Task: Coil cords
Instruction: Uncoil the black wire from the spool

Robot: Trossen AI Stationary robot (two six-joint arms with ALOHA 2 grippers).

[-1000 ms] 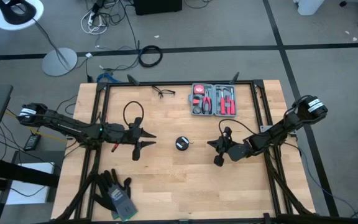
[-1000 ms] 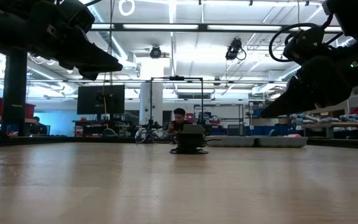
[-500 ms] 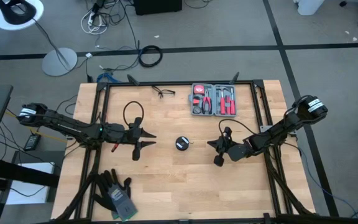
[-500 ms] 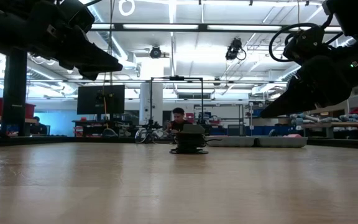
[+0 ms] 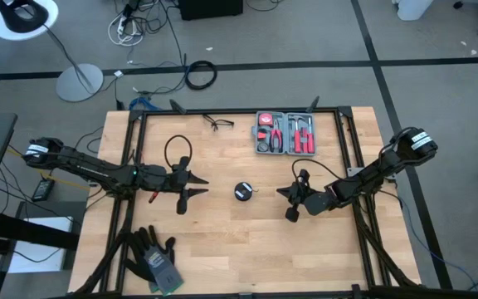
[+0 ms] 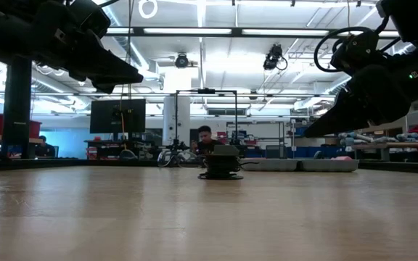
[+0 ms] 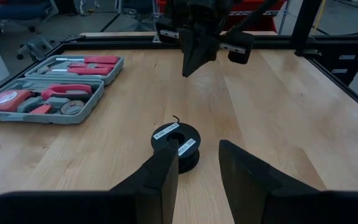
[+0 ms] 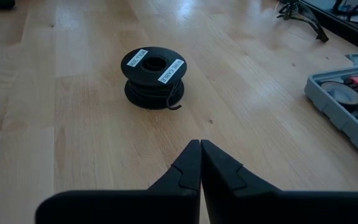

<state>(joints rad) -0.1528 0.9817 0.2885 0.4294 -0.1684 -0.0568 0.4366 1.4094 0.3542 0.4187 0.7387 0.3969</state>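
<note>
The cords [image 5: 242, 192] are seen wound on a spool at table centre; coiling is judged essentially done. Left gripper [image 5: 191, 189] is held narrowly parted, empty; right gripper [image 5: 285, 202] is closed, empty

I see the spool [image 5: 241, 192] sitting mid-table, between my left gripper [image 5: 191, 190] and my right gripper [image 5: 289, 202]. The tool case [image 5: 285, 133] lies at the far edge, the glasses [image 5: 218, 124] to its left, and the gloves [image 5: 155, 257] at the near-left corner.
</note>
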